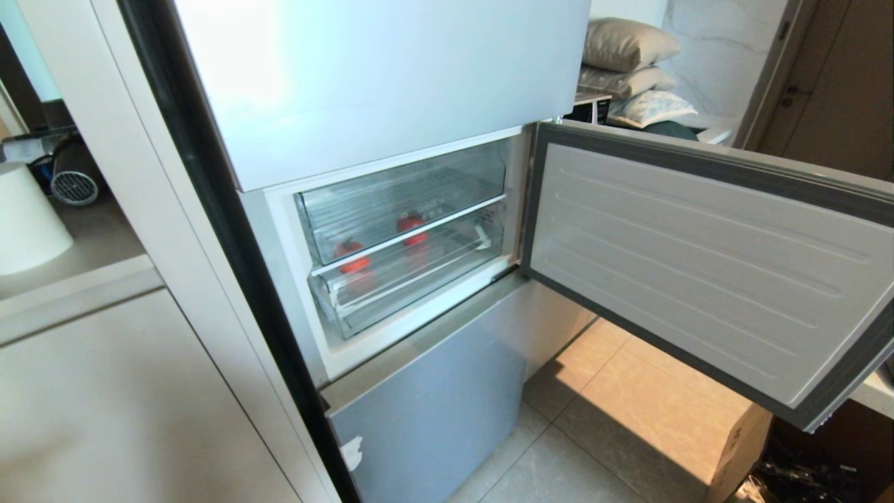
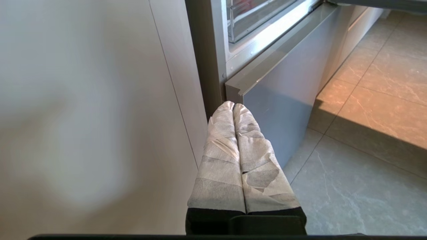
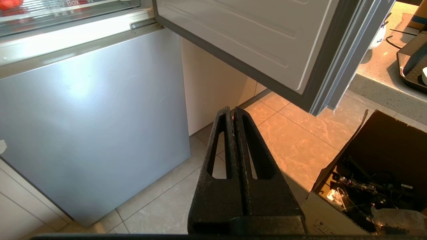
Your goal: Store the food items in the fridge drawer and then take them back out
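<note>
Two red round food items show through the clear fronts inside the open middle compartment. They sit low behind the wall of the clear fridge drawer, at the level of a white strip above a second clear bin. Which bin holds them I cannot tell. One red piece shows at the edge of the right wrist view. Neither arm is in the head view. My left gripper, its fingers wrapped in white tape, is shut and empty, low beside the fridge's corner. My right gripper is shut and empty over the floor.
The compartment's door swings out wide to the right. Below is the closed grey lower door. A white cabinet panel flanks the fridge on the left. An open cardboard box of cables stands on the tiled floor at the right.
</note>
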`<state>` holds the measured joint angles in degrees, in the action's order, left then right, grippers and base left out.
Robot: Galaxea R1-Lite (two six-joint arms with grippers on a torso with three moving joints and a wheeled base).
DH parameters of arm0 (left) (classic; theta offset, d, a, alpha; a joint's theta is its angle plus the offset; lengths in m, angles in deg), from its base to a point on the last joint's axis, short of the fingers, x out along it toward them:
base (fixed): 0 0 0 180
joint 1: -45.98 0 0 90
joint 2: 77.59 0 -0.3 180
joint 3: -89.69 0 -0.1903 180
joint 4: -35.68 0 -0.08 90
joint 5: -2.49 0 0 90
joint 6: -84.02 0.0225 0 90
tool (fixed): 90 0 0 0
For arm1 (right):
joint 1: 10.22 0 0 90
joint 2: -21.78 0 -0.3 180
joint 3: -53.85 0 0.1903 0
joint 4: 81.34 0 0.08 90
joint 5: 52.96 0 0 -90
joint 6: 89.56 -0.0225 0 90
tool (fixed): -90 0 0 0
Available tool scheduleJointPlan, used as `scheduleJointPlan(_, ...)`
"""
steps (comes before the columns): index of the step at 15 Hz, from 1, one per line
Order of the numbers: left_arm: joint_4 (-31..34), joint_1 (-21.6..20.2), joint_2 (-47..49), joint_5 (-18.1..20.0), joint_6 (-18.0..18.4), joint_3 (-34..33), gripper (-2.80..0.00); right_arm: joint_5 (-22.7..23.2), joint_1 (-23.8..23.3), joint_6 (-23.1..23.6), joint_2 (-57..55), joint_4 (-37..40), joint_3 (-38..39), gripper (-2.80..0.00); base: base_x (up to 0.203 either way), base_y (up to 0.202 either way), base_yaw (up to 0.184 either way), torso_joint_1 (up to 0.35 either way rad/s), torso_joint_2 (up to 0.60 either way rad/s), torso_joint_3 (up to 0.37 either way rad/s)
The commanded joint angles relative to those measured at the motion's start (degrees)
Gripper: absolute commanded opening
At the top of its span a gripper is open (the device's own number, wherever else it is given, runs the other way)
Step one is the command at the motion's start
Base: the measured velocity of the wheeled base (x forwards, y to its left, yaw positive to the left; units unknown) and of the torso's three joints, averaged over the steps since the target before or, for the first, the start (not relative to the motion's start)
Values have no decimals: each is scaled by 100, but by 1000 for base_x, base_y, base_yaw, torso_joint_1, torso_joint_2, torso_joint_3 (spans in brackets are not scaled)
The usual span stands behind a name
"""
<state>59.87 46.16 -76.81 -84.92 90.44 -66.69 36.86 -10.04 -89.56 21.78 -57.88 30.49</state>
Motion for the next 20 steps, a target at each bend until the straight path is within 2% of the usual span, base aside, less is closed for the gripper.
scheduleJointPlan(1,-17,-1,-61,-152,12,-23,-280,1,0,0,-9,-1,0,-280,0,0,0,0,0,0)
scheduleJointPlan(2,-21,-1,-69,-189,-29,-25,-280,1,-1,0,-9,-1,0,-280,0,0,0,0,0,0)
scheduleJointPlan(5,-53,-1,-69,-256,-542,-25,-280,1,-1,18,-9,-1,0,-280,0,0,0,0,0,0)
scheduleJointPlan(6,-56,-1,-69,-259,-597,-25,-280,1,8,9,-9,-1,0,-280,0,0,0,0,0,0)
scheduleJointPlan(14,-56,-1,-69,-259,-597,-25,-280,-2,-1,-18,-9,-1,0,-280,0,0,0,0,0,0)
scheduleJointPlan(20,-56,-1,-69,-259,-597,-25,-280,-2,-1,-26,-9,-1,0,-280,1,-7,150,1,2,3)
